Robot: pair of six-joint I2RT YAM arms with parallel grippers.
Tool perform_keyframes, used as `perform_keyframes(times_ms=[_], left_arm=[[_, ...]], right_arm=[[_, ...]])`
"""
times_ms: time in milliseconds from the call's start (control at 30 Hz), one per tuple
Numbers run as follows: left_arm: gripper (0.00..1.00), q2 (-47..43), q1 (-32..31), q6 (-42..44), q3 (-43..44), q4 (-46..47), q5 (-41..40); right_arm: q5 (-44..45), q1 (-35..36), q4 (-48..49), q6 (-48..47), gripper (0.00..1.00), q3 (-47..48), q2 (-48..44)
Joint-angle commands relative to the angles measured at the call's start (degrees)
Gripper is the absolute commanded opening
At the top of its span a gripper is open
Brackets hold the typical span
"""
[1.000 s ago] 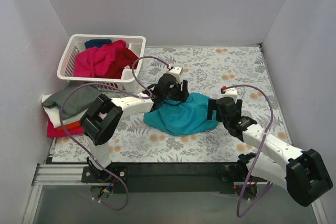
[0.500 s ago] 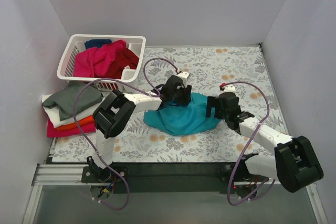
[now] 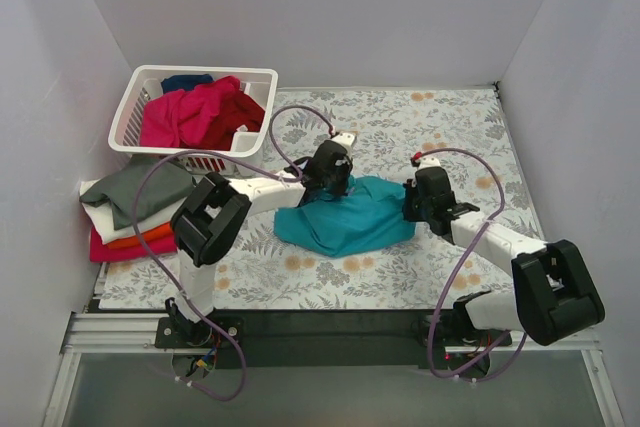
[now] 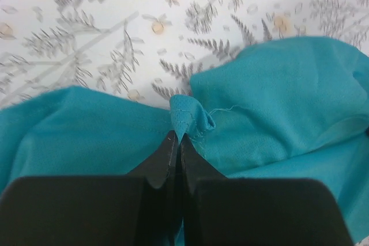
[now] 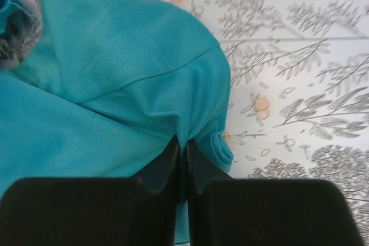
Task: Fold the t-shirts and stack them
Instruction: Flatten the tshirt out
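A crumpled teal t-shirt (image 3: 345, 219) lies mid-table on the floral cloth. At the middle of its back edge my left gripper (image 3: 318, 187) is shut on a pinched, stitched fold of the teal t-shirt (image 4: 187, 116), jaws pressed together. My right gripper (image 3: 412, 205) is shut on the shirt's right edge, a ridge of teal cloth (image 5: 144, 90) squeezed between its jaws beside a small rolled hem. Magenta, dark red and navy t-shirts (image 3: 200, 112) fill the basket. Grey, white, orange and magenta folded t-shirts (image 3: 130, 209) are stacked at the left.
The white lattice basket (image 3: 255, 77) stands at the back left, close behind my left arm. The folded stack sits against the left wall. Purple cables loop over both arms. Grey walls close in the table on three sides.
Both grippers have shut on the teal t-shirt, left on the middle of its back edge, right on its right edge. The right arm reached in toward the shirt.
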Motion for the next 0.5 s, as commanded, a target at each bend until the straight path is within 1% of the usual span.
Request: perform_keyframes(times_ms=[0,33,100,133,167,200,233,267,300,333,367,400,433,467], left_arm=[[0.00,-6.5,3.5,2.0,9.7,-5.0,-6.4],[0.00,-7.4,4.0,2.1,10.6,-5.6,-7.7],[0.00,-11.8,6.8,2.0,11.1,-5.5,-11.1],[0.00,-15.7,8.8,0.9,9.9,-4.9,-12.5],[0.00,-20.1,9.7,0.3,6.6,-3.5,-13.3],[0.00,-25.5,11.3,-1.0,4.4,-2.6,-15.8],[0.00,-27.9,11.6,-1.4,-1.1,-1.4,-17.2],[0.00,-33.2,11.9,-3.0,-6.8,-1.3,-20.3],[0.00,-37.9,11.8,-5.6,-12.5,-1.3,-21.2],[0.00,-42.0,11.7,-9.4,-15.9,-2.0,-20.7],[0.00,-44.3,11.7,-13.9,-21.4,-3.0,-20.7],[0.20,-47.6,11.8,-15.7,-27.0,-5.1,-20.0],[0.20,-49.4,11.8,-17.1,-29.1,-6.0,-19.7],[0.42,-50.7,11.6,-18.3,-31.1,-6.7,-18.8]], right_arm=[[0.9,-4.3,-1.5,-3.2,0.01,8.9,-3.5],[1.6,-6.2,-4.0,-3.6,0.01,11.7,-4.3],[4.2,-8.0,-7.9,-4.6,0.01,15.6,-9.4],[6.4,-8.4,-9.6,-5.4,0.01,17.6,-12.4],[7.9,-8.3,-10.5,-6.0,0.01,19.1,-14.0],[8.0,-8.3,-12.1,-6.2,0.01,19.3,-17.2],[7.5,-8.3,-12.6,-6.1,0.01,19.4,-18.8],[6.0,-8.3,-14.2,-5.9,0.01,18.6,-21.9],[4.7,-8.1,-15.9,-4.9,0.01,16.1,-26.2],[4.0,-8.0,-18.2,-4.8,0.01,15.3,-27.5],[2.6,-7.9,-19.5,-4.3,0.01,13.5,-29.7],[1.5,-7.8,-22.0,-4.1,0.02,12.7,-31.4],[1.0,-7.8,-23.0,-4.1,0.11,12.0,-32.1],[0.8,-7.7,-24.3,-3.8,0.22,11.2,-32.8]])
